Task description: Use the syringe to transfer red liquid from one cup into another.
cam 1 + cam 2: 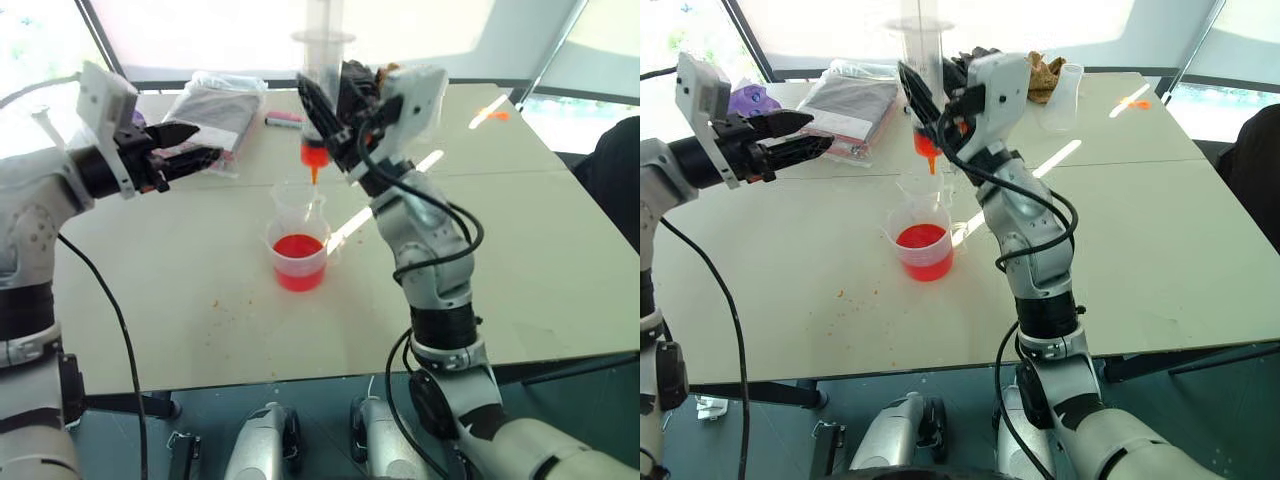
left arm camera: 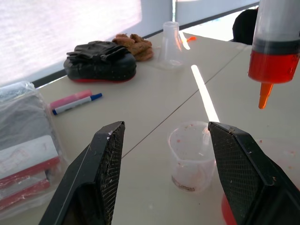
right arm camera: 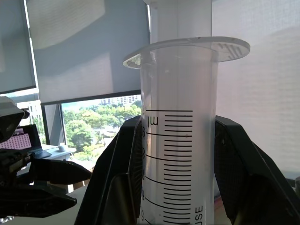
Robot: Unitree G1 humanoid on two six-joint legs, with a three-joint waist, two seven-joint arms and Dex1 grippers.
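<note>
The pale cream, flat surface (image 1: 180, 300) is made of sections joined along thin seams. Near its middle stands a short clear plastic cup (image 1: 299, 262) with red liquid (image 1: 298, 247) in its lower part. Just behind that cup, touching or nearly so, stands an empty clear plastic cup (image 2: 190, 157) with faint red specks inside. Farther back and left of the red-filled cup lies a clear plastic bag of flat packets (image 1: 212, 108); marker pens (image 2: 75, 101) lie behind the cup. A black pad with dark gloves (image 2: 99, 63), a brown crumpled thing (image 2: 135, 44) and a tall clear beaker (image 1: 1067, 97) sit at the far edge.
</note>
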